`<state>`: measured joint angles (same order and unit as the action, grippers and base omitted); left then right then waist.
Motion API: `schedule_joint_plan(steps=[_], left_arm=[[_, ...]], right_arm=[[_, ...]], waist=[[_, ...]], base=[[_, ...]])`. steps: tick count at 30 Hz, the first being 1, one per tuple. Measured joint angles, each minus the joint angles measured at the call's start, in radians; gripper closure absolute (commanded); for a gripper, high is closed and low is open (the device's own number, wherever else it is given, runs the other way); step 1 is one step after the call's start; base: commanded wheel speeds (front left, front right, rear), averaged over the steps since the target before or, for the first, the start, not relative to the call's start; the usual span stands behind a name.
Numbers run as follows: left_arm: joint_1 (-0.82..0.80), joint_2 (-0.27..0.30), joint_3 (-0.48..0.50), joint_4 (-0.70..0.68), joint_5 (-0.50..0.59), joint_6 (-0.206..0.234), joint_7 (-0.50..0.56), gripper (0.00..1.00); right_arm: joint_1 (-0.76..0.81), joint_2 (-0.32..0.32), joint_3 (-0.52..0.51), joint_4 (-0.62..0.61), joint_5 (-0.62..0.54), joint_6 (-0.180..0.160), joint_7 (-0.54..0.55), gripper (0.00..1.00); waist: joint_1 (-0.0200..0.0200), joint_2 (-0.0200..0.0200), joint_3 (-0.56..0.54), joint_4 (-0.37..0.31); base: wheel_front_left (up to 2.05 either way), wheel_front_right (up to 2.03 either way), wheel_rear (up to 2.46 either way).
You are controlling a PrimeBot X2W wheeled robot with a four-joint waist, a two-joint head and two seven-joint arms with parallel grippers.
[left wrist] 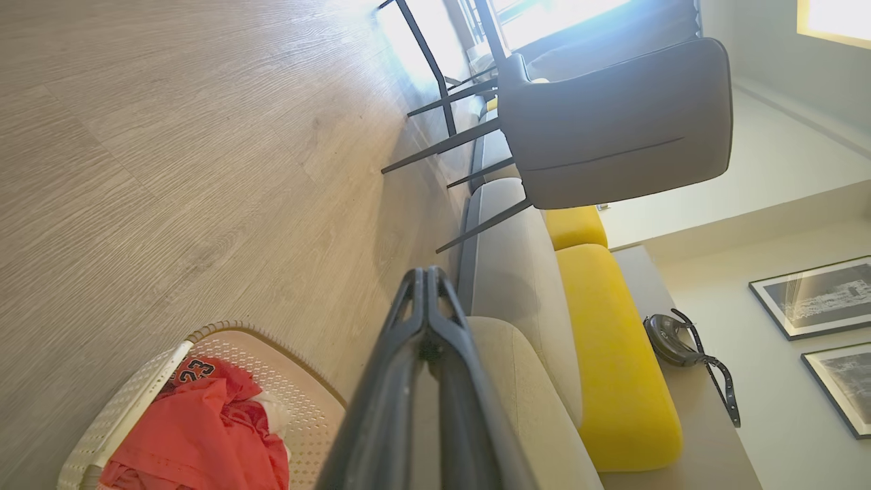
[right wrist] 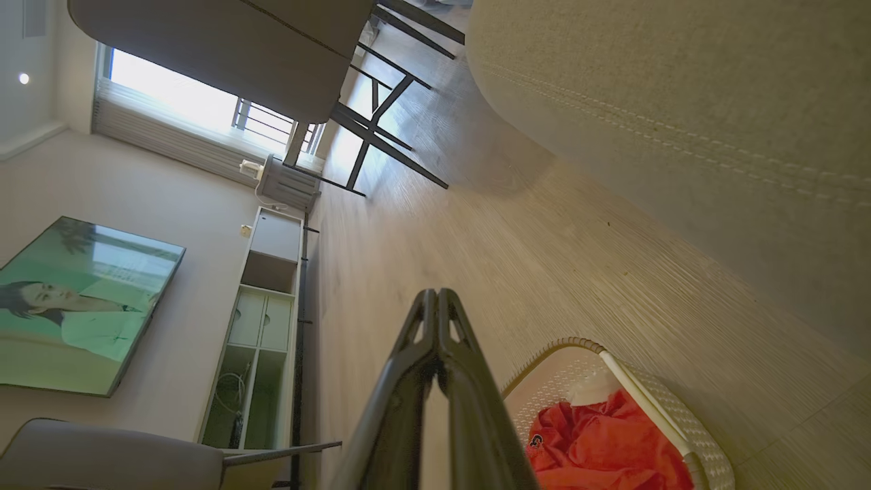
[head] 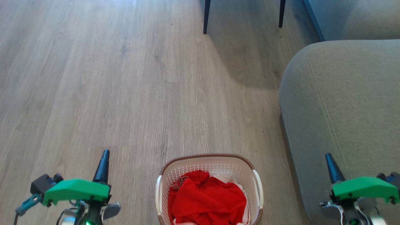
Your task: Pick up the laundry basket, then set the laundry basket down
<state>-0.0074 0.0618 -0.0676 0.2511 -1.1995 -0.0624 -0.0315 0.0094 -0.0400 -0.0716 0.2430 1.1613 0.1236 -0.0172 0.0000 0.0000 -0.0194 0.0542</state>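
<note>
Head view: laundry basket between left gripper and right gripper, each pressed together.

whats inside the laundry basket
The laundry basket holds a crumpled red garment with some white cloth at its edges. They cover the basket's bottom, so anything beneath cannot be seen.

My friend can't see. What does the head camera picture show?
A white basket of red clothes sits on the wood floor between the left gripper and right gripper, both shut. A grey sofa stands on the right; two dark chair legs show at the top.
</note>
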Motion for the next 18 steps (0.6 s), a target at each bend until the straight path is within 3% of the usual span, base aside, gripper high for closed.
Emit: schedule_joint_plan(steps=[18], left_arm=[[-0.018, 0.000, 0.049, 0.011, -0.187, -0.026, 0.050, 1.00]], right_arm=[[-0.030, 0.000, -0.023, 0.013, 0.195, 0.000, 0.052, 1.00]], waist=[[0.0000, 0.0000, 0.010, -0.024]], base=[[0.00, 0.00, 0.00]])
